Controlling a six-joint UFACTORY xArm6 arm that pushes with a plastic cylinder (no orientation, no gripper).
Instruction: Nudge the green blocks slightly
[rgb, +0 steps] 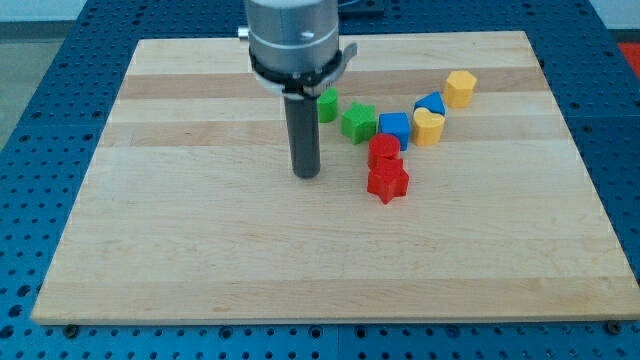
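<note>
My tip (306, 174) left of green star (359, 122), open board leftward.

Blocks cluster on the view's upper right of the tabletop (200, 260), with our tip to their left.

Our tip (306, 175) stands apart from all blocks, below the green block (328, 106), which sits just behind the rod. Rightward we see the green star (359, 122), then the blue cube (395, 128) touching it, the yellow heart (428, 127), the blue block (431, 102) above that, and the yellow block (460, 88) farthest up and right. Below the cube lies the red block (384, 150), and the red star (388, 182) touches it underneath.
</note>
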